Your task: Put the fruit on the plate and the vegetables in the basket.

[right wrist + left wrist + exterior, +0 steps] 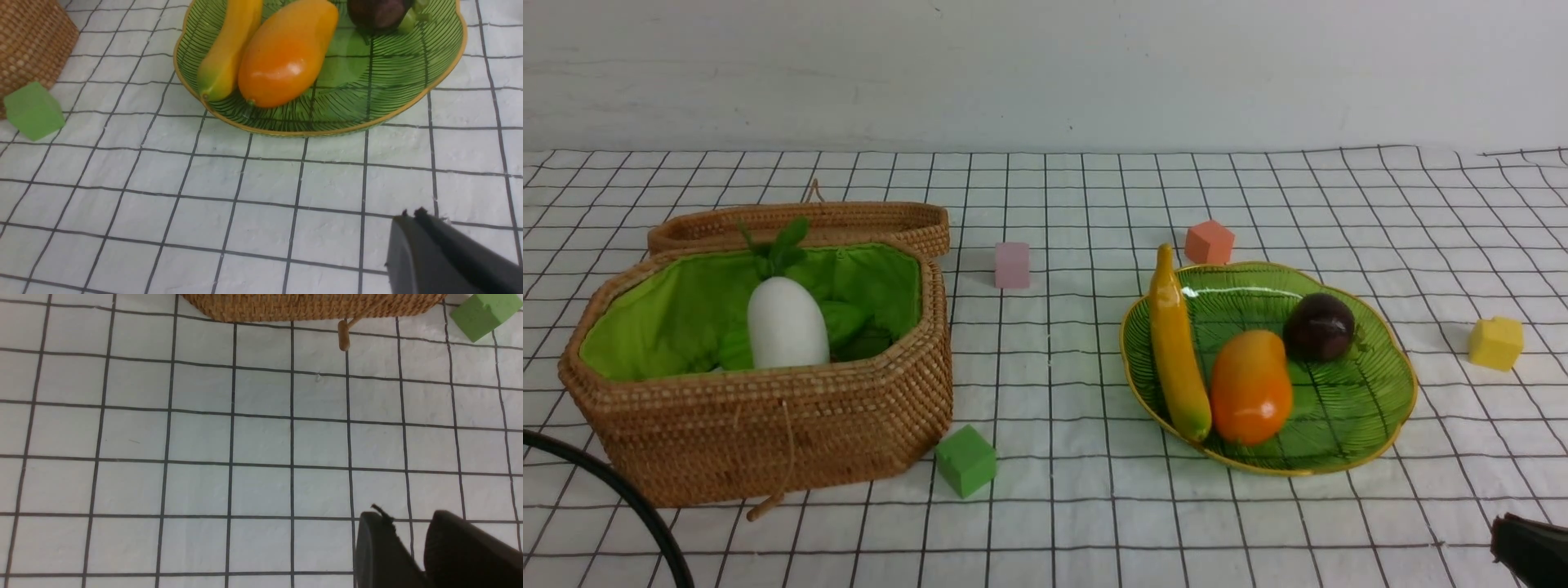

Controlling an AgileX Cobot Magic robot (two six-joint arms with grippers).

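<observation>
I see the radish [787,324] in the basket [768,425]; banana [1176,351], mango [1250,387] and purple fruit [1319,327] on the plate [1372,408]. Right pincer [410,216] closed, empty; left pincer [408,526] slightly parted, empty.

A white black-gridded tablecloth [1094,506] meets a plain white wall [1045,73].

We see a white checked cloth [1094,506]. Just ahead of our left claw [408,522] sit the basket [768,425] and green cube [965,460], with the lid [849,220] beyond. Ahead of our right claw [412,216] lies the plate [1372,392]. The pink [1011,265], orange [1209,242] and yellow [1495,343] cubes lie farther off.
</observation>
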